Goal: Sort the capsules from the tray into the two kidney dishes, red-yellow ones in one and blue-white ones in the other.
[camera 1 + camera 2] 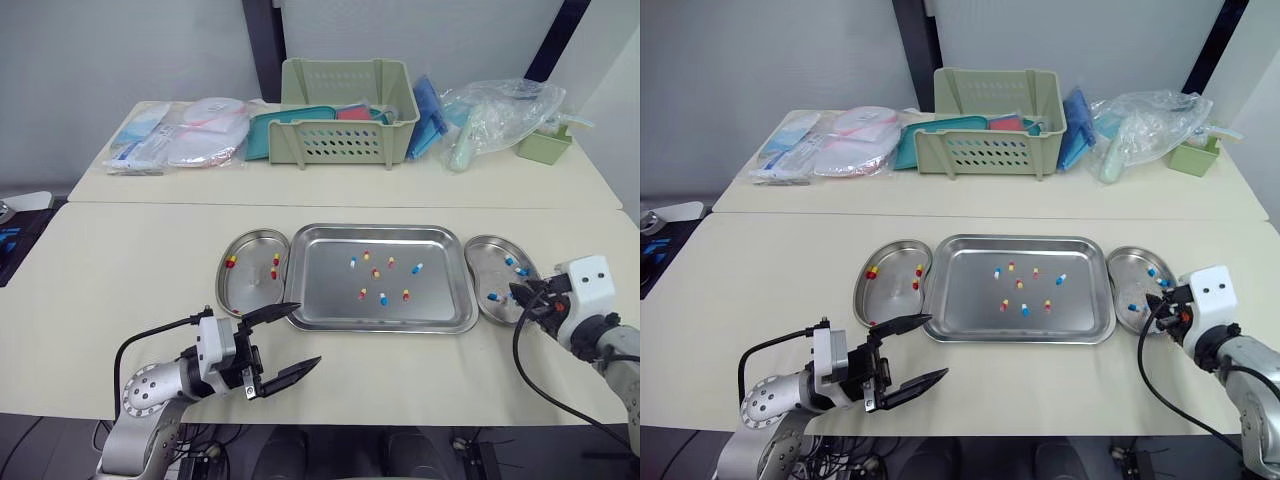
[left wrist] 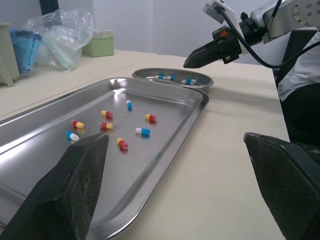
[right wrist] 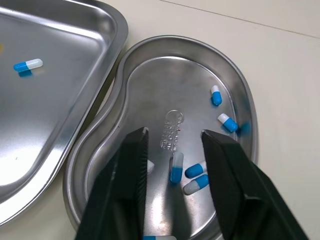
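1. Judged partly done: sorting begun in both dishes, tray (image 1: 440, 305) in the middle of the counter (image 1: 120, 290) not yet cleared.
2. Done so far: at least 3 red-yellow capsules (image 1: 230, 262) lying in the left kidney dish (image 1: 250, 292), close against the tray's left end. At least 5 blue-white capsules (image 3: 227, 122) in the right kidney dish (image 1: 488, 252), close against the tray's right end. No mixing of colours visible in either dish.
3. Left to do: 8 capsules scattered loose over the tray floor, 5 red-yellow and 3 blue-white, none touching the rim.
4. Right end effector (image 1: 518, 296): poised just above the right kidney dish, fingers spread, pinching nothing. At least 3 blue-white capsules lying on the dish floor directly between the fingers, not gripped.
5. Left end effector (image 1: 308, 333): hovering over bare counter just in front of the tray's front-left corner, near the left kidney dish, fingers spread wide, empty.
6. Writing: a small embossed mark (image 3: 172, 131) stamped into the floor of the right kidney dish, too fine to read. No brand or label legible on the tray, on the capsules, or on the packets (image 1: 200, 135) and green basket (image 1: 345, 140) at the back.
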